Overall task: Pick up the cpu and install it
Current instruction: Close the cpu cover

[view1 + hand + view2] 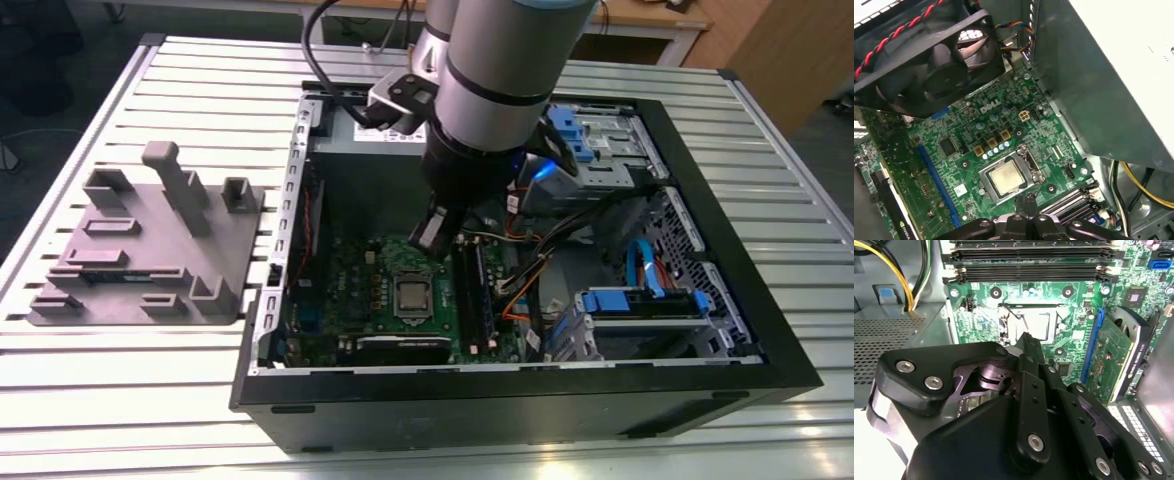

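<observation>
While your arm hung inside the open computer case [267, 300], the cpu [1006, 178] lay flat in its socket on the green motherboard [961, 165]. Your hand [1025, 200] hovered just above it with fingertips drawn together, holding nothing. Judging by this, placement looked done; securing the chip would call for care.

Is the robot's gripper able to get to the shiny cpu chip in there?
Probably yes. The cpu lies in its socket on the motherboard, uncovered, and the gripper hangs just above it with nothing in between.
</observation>
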{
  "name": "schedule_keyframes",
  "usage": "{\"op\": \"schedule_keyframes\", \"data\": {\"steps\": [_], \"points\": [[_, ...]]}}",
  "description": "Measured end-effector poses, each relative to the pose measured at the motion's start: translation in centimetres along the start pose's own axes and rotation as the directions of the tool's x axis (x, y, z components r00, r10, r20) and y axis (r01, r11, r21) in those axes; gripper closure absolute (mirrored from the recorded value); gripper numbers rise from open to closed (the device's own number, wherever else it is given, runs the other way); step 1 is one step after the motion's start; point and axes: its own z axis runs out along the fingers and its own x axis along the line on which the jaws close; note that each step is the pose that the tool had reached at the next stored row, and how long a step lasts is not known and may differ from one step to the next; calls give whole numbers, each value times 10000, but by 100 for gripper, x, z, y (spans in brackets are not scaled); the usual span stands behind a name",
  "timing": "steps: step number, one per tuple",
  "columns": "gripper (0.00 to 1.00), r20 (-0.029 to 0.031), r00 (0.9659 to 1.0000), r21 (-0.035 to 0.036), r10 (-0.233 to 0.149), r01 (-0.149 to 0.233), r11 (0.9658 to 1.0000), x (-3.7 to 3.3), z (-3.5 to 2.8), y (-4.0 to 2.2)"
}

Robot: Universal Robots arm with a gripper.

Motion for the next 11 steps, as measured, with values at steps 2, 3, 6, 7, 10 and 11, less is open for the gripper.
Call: {"op": "schedule_keyframes", "data": {"steps": [2, 3, 6, 7, 10, 11], "points": [[90, -1, 10000, 1, -14, 14, 10000, 37, 2, 2], [90, -2, 10000, 2, -22, 22, 10000, 58, 2, -2], [90, -5, 10000, 4, -55, 55, 10000, 123, 5, -7], [90, -5, 10000, 4, -67, 67, 10000, 144, 6, -12], [90, -9, 10000, 6, -92, 92, 10000, 209, 8, -43], [90, -10, 10000, 6, -99, 99, 10000, 228, 13, -55]]}}
